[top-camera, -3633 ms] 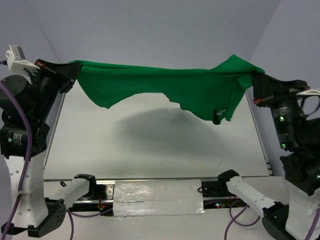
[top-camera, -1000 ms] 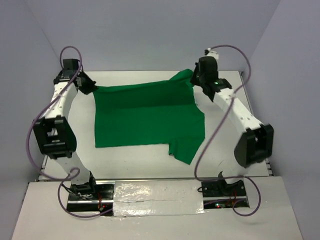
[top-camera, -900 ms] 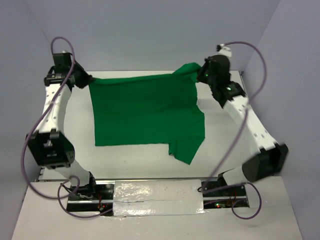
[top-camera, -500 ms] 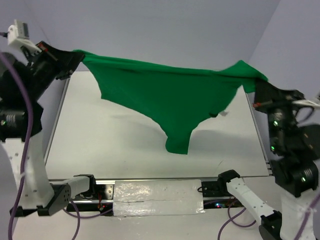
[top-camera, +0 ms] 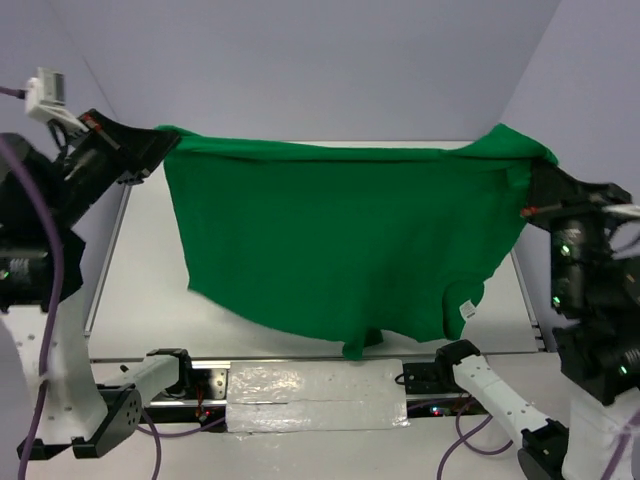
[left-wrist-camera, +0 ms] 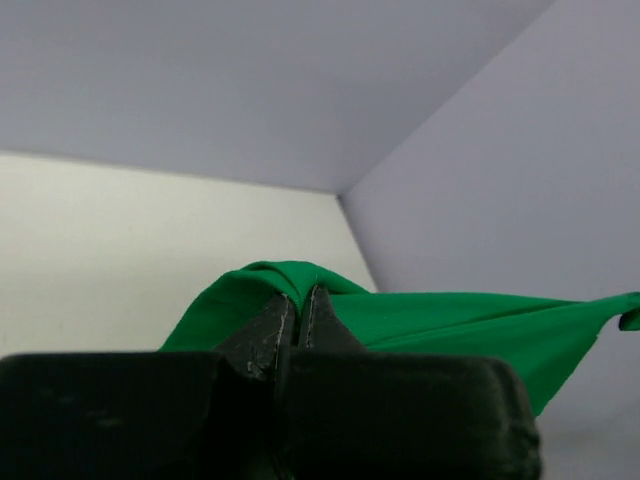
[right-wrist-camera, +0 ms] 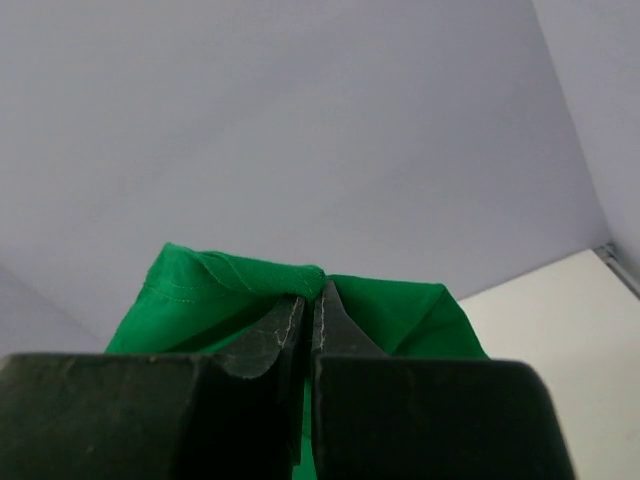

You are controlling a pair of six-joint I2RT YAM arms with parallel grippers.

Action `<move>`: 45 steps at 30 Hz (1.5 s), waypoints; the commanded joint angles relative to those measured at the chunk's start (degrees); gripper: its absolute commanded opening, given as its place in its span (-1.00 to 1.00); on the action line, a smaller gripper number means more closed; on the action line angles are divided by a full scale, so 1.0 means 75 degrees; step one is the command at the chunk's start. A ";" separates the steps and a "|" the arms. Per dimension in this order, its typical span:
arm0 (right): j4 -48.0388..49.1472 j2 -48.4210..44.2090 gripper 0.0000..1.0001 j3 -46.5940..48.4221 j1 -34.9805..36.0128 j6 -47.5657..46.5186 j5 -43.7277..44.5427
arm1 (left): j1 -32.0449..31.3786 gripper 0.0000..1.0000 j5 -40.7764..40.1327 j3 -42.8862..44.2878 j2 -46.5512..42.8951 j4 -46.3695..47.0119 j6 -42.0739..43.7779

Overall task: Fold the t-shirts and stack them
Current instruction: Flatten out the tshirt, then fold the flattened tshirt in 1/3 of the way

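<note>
left fingers (left-wrist-camera: 268, 328) are pressed together on a fold of the green t-shirt (top-camera: 340, 240). the cloth humps over their tips and runs off to the right as a taut band. right fingers (right-wrist-camera: 338, 322) are pinched just as tight on a puckered edge of the shirt with a line of stitching, and the cloth bunches right behind their tips.

only the two wrist views show these grips up close. from above, the fingertips are hidden under the corners of the cloth. the top view alone gives the whole picture: the t-shirt hangs in the air, stretched wide between the two raised arms, its top edge nearly level and its body draped like a curtain over the pale worktop (top-camera: 140, 270). its ragged lower edge dips toward the near side, where a small white tag (top-camera: 464, 310) shows at the lower right. whether that edge touches the worktop cannot be told.
</note>
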 commanded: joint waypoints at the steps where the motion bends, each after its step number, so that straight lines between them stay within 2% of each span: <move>1: 0.0491 0.0947 -1.00 -0.0548 -0.0045 -0.0500 0.1026 | 0.0099 -1.00 -0.0990 -0.1301 0.0434 0.0495 0.0084; 3: 0.0971 0.1544 -1.00 -0.1250 -0.0033 -0.0640 0.1121 | 0.0088 -1.00 -0.1236 -0.2321 0.0610 0.0905 0.0142; 4: 0.1251 0.2104 -1.00 -0.1635 -0.0045 -0.0652 0.1179 | 0.0088 -1.00 -0.1690 -0.2974 0.1017 0.1208 0.0166; 5: 0.1254 0.2109 -1.00 -0.1790 -0.0045 -0.0676 0.1168 | 0.0088 -1.00 -0.1694 -0.3247 0.1021 0.1211 0.0201; 8: 0.2210 0.3559 -1.00 -0.2258 -0.0045 -0.0582 0.0887 | 0.0146 -1.00 -0.2197 -0.4162 0.1921 0.1737 0.0213; 9: 0.2389 0.4491 -1.00 -0.2260 -0.0045 -0.0582 0.0782 | 0.0158 -1.00 -0.2314 -0.4315 0.2225 0.1947 0.0201; 11: 0.2693 0.5608 -1.00 -0.1877 -0.0056 -0.0372 0.0502 | 0.0228 -1.00 -0.2560 -0.4549 0.3163 0.2089 0.0155; 12: 0.2765 0.6773 -1.00 -0.1618 -0.0057 -0.0325 0.0326 | 0.0275 -1.00 -0.2654 -0.4574 0.3827 0.2183 0.0154; 15: 0.2428 0.9205 -1.00 0.0089 -0.0022 0.0061 -0.0191 | 0.0591 -1.00 -0.2971 -0.4236 0.5132 0.2149 0.0084; 17: 0.1995 1.0307 -1.00 0.1683 -0.0010 0.0179 -0.0717 | 0.0919 -1.00 -0.3194 -0.3674 0.5950 0.1950 0.0049; 18: 0.1737 1.1299 -1.00 0.2919 0.0025 0.0307 -0.0881 | 0.1164 -1.00 -0.3241 -0.3347 0.6152 0.1810 0.0060; 20: 0.1162 1.2160 -1.00 0.4062 0.0107 0.0343 -0.1374 | 0.1411 -1.00 -0.3253 -0.3087 0.6666 0.1739 0.0049; 21: 0.0963 1.2906 -1.00 0.5170 0.0200 0.0332 -0.1456 | 0.1598 -1.00 -0.3276 -0.2715 0.6832 0.1483 0.0095; 23: 0.0599 1.3486 -1.00 0.6358 0.0306 0.0285 -0.1644 | 0.1728 -1.00 -0.3218 -0.2222 0.7243 0.1340 0.0142; 26: 0.0912 1.3817 -1.00 0.6401 0.0342 0.0460 -0.1995 | 0.1787 -1.00 -0.3054 -0.1856 0.7641 0.1153 0.0271; 31: 0.1476 1.3256 -1.00 0.5324 0.0342 0.0801 -0.2137 | 0.1799 -1.00 -0.2867 -0.1820 0.7702 0.1257 0.0260; 37: 0.1769 1.1932 -1.00 0.3286 0.0354 0.0719 -0.1938 | 0.1810 -1.00 -0.2878 -0.2288 0.7257 0.1316 0.0236; 45: 0.2647 0.9718 -1.00 0.0074 0.0342 0.0718 -0.1926 | 0.1810 -1.00 -0.2937 -0.3460 0.6249 0.1644 0.0143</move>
